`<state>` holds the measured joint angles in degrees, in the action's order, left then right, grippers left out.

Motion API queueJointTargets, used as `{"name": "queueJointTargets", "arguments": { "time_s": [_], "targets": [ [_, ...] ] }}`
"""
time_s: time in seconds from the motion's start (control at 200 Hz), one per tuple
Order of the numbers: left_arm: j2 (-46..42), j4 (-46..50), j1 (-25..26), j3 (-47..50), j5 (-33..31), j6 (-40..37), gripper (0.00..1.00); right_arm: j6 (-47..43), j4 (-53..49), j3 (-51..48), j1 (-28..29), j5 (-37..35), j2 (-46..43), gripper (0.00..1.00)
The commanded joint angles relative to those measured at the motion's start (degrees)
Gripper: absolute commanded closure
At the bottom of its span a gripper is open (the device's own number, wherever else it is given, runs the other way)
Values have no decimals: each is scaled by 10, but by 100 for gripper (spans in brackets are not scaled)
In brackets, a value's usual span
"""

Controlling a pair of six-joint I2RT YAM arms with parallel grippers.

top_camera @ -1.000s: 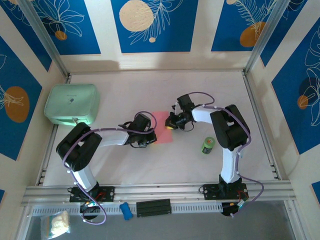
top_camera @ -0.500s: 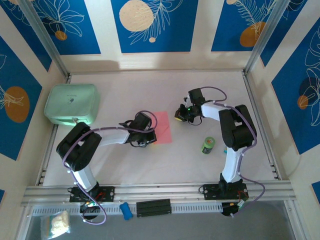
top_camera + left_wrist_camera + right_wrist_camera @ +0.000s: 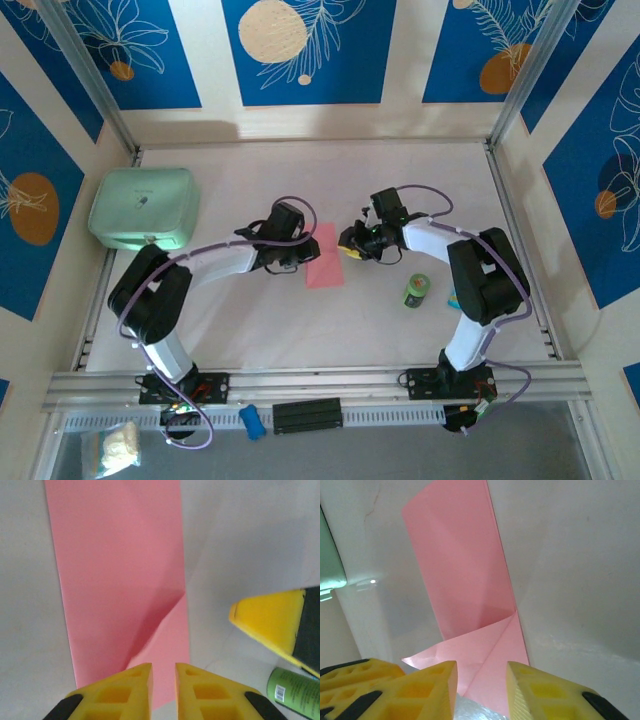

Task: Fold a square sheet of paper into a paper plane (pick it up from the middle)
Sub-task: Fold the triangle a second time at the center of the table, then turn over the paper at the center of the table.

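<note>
Sheet's mid-fold, no plane yet. The square sheet of paper (image 3: 325,262) lies flat on the counter (image 3: 250,320) between the two arms, already doubled into a narrow strip w/ one corner turned over on a diagonal. The left fingers (image 3: 130,692) are parted only a slit and hang over one end of the strip w/ nothing pinched. The right fingers (image 3: 420,690) stand wider apart, just to the right of the strip, also holding nothing.

I read the step as setting that corner crease. To do it well I'd pin the strip body w/ one set of fingers so it can't slide. Then I'd close the other set, press down and sweep along the diagonal from the folded edge outward.

The strip's long axis runs near-to-far, away from the arm bases, a touch tilted. Can't tell from overhead which end carries the flap. The green can (image 3: 416,291) sits well apart on the right.
</note>
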<state>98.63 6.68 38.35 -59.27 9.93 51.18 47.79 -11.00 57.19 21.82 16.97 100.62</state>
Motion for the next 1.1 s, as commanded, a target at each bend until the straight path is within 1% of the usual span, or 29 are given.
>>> {"name": "queueJointTargets", "arguments": {
  "time_s": [0.0,0.135,0.3,0.595,1.096],
  "targets": [
    [30,10,-6,-25,-4,-22,83,29,2,0,10,19,17,68],
    [51,16,-8,-38,-11,-27,86,36,2,6,20,18,30,68],
    [58,29,-9,-39,-39,-36,87,40,-2,15,28,17,41,69],
    [83,28,-12,-39,-37,-42,91,55,-7,24,42,13,55,69],
    [103,36,-14,-34,-47,-40,93,62,-29,50,56,-1,79,68]
  ]
}}
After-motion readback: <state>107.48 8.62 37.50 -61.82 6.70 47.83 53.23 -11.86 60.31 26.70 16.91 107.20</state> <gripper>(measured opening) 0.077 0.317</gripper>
